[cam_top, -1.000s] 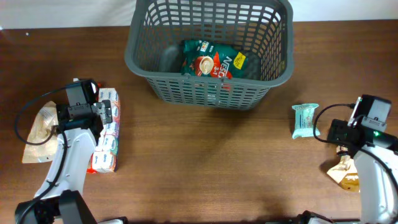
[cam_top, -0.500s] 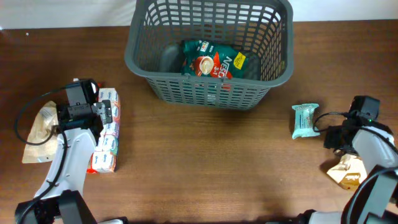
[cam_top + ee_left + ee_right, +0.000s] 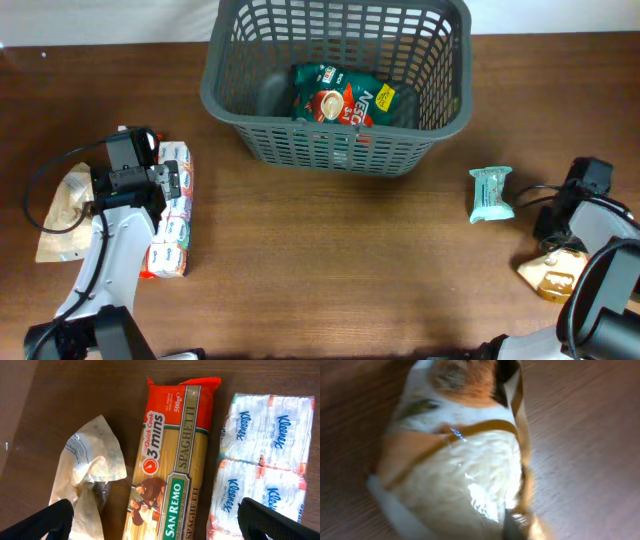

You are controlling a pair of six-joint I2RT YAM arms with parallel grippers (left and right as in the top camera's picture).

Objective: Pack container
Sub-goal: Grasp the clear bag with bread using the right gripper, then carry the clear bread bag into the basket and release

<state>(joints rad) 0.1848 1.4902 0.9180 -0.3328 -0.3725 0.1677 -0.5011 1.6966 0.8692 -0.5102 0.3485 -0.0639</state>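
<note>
1. Overhead: brown wooden table [image 3: 330,270]; the grey container [image 3: 335,150] stands at far centre, holding a coffee packet [image 3: 340,100].
2. Left wrist: left gripper [image 3: 162,522], jaws wide apart, above a spaghetti packet [image 3: 172,460].
3. Right wrist: blurred clear packet [image 3: 460,460]; the right gripper [image 3: 565,235] jaws are nearly shut; I cannot tell whether they are moving.

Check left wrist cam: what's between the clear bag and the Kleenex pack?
The San Remo spaghetti packet, lying flat between the clear bag and the Kleenex pack; the left wrist view shows it.
</note>
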